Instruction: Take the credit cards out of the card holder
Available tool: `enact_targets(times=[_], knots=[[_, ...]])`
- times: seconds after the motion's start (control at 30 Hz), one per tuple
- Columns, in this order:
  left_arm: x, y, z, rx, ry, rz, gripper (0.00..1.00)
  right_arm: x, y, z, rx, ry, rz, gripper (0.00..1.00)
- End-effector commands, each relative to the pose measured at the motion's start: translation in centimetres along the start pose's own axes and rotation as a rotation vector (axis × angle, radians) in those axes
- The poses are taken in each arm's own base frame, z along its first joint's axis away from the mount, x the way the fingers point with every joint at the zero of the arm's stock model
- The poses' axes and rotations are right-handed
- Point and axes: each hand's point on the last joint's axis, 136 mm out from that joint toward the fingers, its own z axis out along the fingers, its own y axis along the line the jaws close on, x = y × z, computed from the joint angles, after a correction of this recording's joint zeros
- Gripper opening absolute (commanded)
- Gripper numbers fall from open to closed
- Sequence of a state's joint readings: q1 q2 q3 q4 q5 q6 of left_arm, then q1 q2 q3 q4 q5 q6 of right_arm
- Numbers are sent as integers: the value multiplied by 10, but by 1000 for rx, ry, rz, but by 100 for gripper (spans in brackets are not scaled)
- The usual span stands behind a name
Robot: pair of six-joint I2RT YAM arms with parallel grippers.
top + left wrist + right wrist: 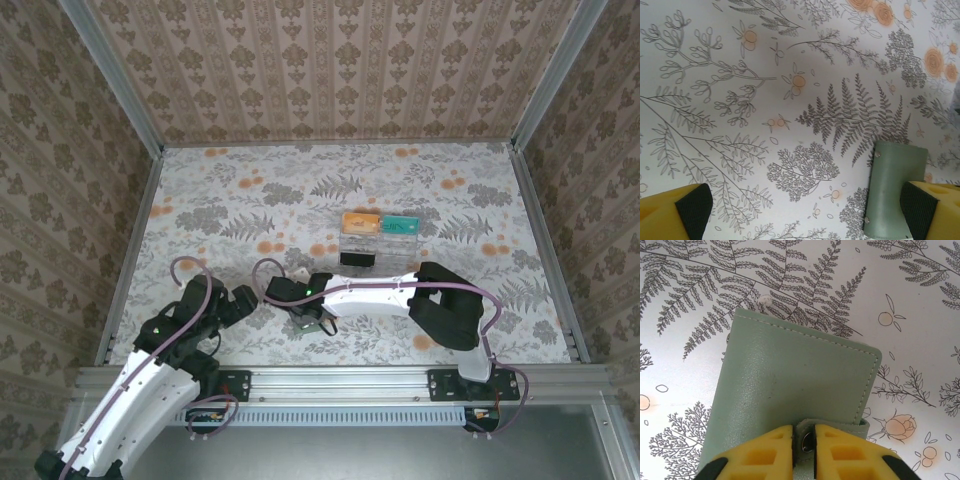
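From above, the right gripper (316, 320) reaches low across the tabletop (230, 200), near the left gripper (243, 298). The left wrist view has that gripper wide and empty, with the closed card holder (895, 192) lying flat beside one finger. In the right wrist view the right gripper pinches only the snap strap (809, 432); a pull may drag the unpinned holder along or slip off the strap.
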State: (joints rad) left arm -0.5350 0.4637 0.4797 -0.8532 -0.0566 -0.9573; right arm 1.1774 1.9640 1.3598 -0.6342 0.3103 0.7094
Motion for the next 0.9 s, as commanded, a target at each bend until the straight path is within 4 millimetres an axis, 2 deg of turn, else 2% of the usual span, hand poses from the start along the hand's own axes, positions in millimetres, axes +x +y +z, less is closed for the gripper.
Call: enact_targets(times=[0.0,0.07,0.17,0.33,0.5,0.53,0.73,0.87], knots=[[2,-14,3,66,26,24,98,10,-8,0,16,14,5,8],[3,-25,6,109,47,28,94,6,-8,-5,5,-5,19,0],[8,-45,10,194,95,27,81,-1,-6,-13,-34,-40,41,0],[16,-73,19,310,172,5,36,-15,0,-26,-126,-94,99,0],[25,-99,30,419,250,-32,4,-21,2,-28,-186,-111,140,0],[27,-103,34,431,269,-39,0,-21,3,-27,-193,-112,146,0],[41,-120,52,441,353,-33,0,-24,1,-23,-224,-121,192,0],[51,-119,66,401,399,-28,0,-25,2,-21,-234,-121,200,0]])
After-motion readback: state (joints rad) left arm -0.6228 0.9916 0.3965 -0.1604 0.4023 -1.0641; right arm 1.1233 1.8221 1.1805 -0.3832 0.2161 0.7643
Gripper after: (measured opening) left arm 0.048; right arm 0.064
